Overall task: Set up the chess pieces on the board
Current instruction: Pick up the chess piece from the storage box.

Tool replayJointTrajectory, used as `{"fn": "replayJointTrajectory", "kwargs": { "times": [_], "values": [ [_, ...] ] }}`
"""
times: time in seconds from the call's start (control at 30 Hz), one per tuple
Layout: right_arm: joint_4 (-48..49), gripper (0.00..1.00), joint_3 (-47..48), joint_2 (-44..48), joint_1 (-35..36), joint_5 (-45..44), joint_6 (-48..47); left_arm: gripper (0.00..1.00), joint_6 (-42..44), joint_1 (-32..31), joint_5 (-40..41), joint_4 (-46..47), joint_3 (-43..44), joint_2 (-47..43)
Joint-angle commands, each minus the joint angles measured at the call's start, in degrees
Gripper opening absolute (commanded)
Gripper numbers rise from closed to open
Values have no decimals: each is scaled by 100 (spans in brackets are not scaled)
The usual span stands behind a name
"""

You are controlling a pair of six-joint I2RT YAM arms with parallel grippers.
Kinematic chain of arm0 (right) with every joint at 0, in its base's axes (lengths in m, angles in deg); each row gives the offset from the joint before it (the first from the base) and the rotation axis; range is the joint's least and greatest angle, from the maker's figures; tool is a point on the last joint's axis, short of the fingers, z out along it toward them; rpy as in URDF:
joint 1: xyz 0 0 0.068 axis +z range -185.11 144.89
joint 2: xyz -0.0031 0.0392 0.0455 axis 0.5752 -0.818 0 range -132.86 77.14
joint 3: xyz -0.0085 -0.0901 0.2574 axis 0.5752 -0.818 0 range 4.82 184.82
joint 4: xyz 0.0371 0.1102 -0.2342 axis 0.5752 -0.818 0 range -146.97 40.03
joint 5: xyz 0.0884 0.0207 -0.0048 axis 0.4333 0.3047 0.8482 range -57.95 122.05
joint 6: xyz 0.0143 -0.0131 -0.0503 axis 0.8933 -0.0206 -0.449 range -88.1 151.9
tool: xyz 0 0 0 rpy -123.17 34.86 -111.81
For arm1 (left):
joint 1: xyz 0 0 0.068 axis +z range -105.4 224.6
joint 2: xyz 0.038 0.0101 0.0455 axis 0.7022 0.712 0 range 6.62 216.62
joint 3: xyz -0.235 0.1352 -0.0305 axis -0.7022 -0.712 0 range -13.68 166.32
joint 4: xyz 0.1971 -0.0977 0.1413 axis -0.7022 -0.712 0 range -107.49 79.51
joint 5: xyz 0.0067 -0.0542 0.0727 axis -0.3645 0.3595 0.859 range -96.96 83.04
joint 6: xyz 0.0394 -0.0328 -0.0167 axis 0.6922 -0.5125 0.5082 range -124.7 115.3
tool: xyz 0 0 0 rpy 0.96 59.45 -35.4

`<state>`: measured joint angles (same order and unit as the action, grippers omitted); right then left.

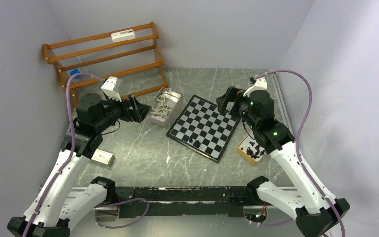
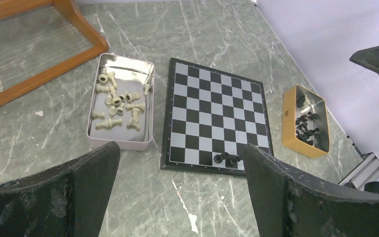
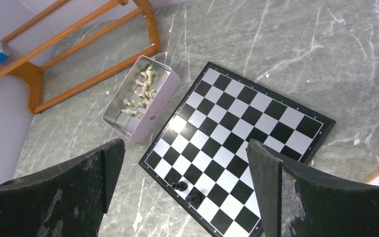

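two small black chess pieces (image 1: 195, 143) stand at the 6 o'clock edge of the flat black-and-white checked board (image 1: 205, 123); others fill an orange tray (image 2: 303, 149) at its 4 o'clock. farther back, left gripper (image 1: 139, 109) and right gripper (image 1: 225, 101) hover, jaws spread, empty.

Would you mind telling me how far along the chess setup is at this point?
Barely begun. Done: two black pieces stand on an edge row of the board. In hand: nothing; the left gripper and right gripper are both open and empty. Left: the cream pieces lie heaped in the silver tin, the remaining black ones in the orange tin.
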<state>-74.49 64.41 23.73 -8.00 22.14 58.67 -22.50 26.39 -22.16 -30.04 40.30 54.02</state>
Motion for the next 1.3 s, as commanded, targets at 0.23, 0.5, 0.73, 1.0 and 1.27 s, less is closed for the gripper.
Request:
{"fn": "replayJointTrajectory", "kwargs": {
  "times": [0.23, 0.5, 0.73, 1.0, 1.27],
  "values": [
    [-312, 100, 145, -184, 23, -250, 143, 100, -40, -24, -6, 132, -59, -14],
    [-463, 100, -35, -254, 22, -569, 294, 100, 158, -24, 101, 286, -397, 265],
    [-1622, 98, 214, -1301, -372, -1593, 421, 99, 287, -24, 16, 399, -698, 431],
    [-1832, 56, -44, -1056, -1392, -1476, 541, 100, 369, -178, -57, 346, -731, 466],
    [-2292, 43, -126, -959, -2005, -1741, 613, 99, 384, -323, -246, 323, -781, 514]
  ]
}}
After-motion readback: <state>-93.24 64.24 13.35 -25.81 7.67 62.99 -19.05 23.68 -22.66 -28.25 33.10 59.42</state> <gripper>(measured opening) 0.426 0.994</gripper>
